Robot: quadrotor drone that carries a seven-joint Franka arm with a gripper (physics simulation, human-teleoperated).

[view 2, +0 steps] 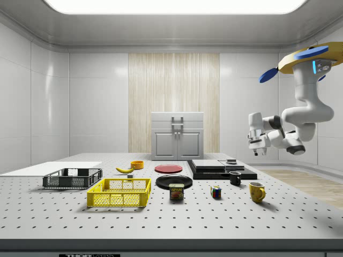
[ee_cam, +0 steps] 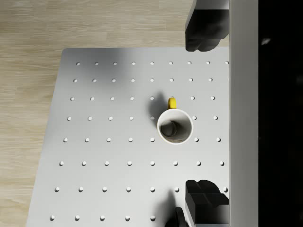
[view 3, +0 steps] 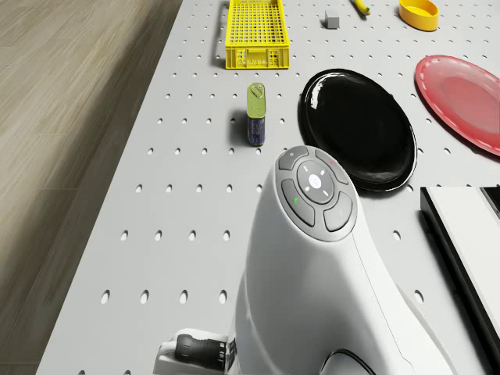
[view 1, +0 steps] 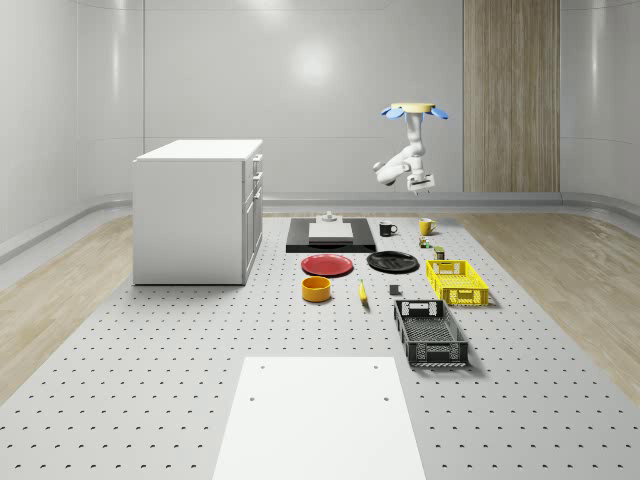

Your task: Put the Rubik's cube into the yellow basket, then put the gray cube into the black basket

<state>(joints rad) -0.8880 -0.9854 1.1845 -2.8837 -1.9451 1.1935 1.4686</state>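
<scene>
Whole-scene view: the drone hovers in the upper right of the frame, above the far end of the table, with the arm hanging beneath it and the gripper held in the air over the yellow mug. Right of centre lie the yellow basket and, nearer the lower edge, the black basket; the gray cube sits on the table between them, just left of the yellow basket. Side view: the Rubik's cube rests on the table right of centre, between the can and the yellow mug, apart from both baskets. The gripper hangs at the right of this frame, well above the tabletop. Wrist view: two dark fingers stand spread wide, released and grasping nothing, with the mug seen from above between them on the perforated surface. Drone view: the can stands near the black plate, with the yellow basket in the upper part.
</scene>
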